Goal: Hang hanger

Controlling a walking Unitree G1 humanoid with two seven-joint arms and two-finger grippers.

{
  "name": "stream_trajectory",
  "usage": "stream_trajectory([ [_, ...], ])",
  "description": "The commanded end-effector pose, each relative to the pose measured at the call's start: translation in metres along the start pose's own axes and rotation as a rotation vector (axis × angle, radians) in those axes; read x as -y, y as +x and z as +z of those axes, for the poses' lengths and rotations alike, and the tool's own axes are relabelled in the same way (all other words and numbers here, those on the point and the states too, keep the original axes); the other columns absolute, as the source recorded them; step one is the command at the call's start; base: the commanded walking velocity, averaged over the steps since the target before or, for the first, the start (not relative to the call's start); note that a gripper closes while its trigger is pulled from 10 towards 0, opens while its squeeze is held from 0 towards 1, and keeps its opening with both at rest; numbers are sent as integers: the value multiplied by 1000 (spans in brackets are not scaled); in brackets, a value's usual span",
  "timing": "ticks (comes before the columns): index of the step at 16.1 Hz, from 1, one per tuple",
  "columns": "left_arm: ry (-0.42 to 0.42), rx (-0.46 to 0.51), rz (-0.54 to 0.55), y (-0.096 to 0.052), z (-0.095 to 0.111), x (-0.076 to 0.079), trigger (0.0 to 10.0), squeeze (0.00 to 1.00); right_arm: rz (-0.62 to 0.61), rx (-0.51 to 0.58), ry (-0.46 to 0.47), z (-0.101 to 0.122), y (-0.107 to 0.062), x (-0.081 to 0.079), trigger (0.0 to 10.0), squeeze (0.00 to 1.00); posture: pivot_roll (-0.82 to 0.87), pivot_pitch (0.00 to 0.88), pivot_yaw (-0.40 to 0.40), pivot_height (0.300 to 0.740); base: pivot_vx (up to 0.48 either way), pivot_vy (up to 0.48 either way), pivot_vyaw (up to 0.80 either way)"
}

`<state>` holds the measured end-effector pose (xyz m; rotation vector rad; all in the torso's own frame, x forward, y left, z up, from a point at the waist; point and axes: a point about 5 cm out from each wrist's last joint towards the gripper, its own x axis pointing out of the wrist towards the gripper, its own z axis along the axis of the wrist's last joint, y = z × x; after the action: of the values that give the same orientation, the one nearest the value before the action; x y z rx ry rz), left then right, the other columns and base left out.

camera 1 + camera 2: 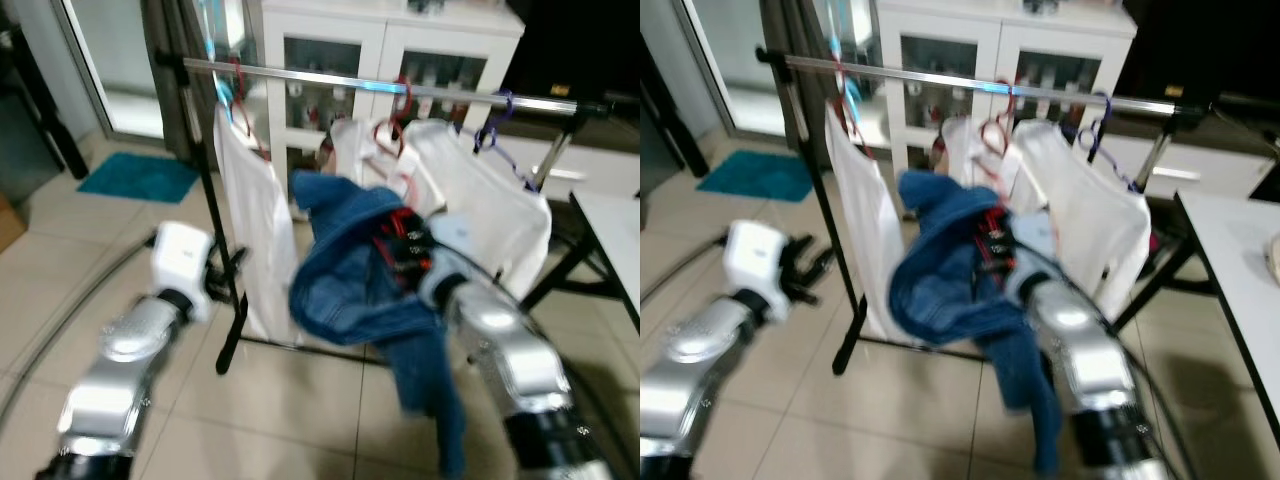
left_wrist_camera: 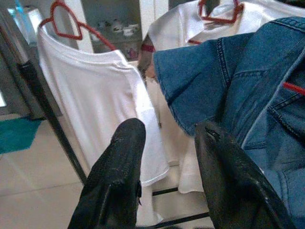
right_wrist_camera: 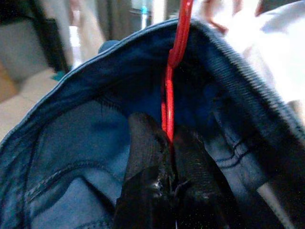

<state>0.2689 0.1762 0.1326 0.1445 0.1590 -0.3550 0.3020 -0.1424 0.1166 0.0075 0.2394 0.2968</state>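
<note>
Denim jacket [image 1: 350,270]: mid-blue, paler stitching. Hanger [image 3: 172,71]: bright red, pinched between black fingers [image 3: 145,143]. Shirts [image 1: 255,230] beyond the fingers: plain white, on red and purple hangers. Rail [image 1: 300,75]: silver; stand black. Floor [image 1: 300,410]: beige tile. Mat [image 1: 140,177]: teal. Cabinet [image 1: 390,40]: white.

Open stretch of silver metal clothes rail [image 1: 310,76] between two red hangers, white hanging shirts [image 1: 255,215] flanking it, black rack upright [image 1: 212,215] at left.
</note>
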Motion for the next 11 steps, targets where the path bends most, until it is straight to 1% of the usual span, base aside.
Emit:
stream_trajectory([
  [1,23,10,23,-2,5,-7,10000,0,11,44,-1,11,2,-5,10000,0,41,0,-28,740,326,0,0],
  [8,25,8,18,-2,5,-8,10000,0,8,43,-2,12,4,-5,10000,0,44,0,-28,740,326,0,0],
  [11,26,10,12,-1,6,-8,10000,0,-3,46,16,11,4,-5,10000,0,42,0,-23,740,328,0,0],
])
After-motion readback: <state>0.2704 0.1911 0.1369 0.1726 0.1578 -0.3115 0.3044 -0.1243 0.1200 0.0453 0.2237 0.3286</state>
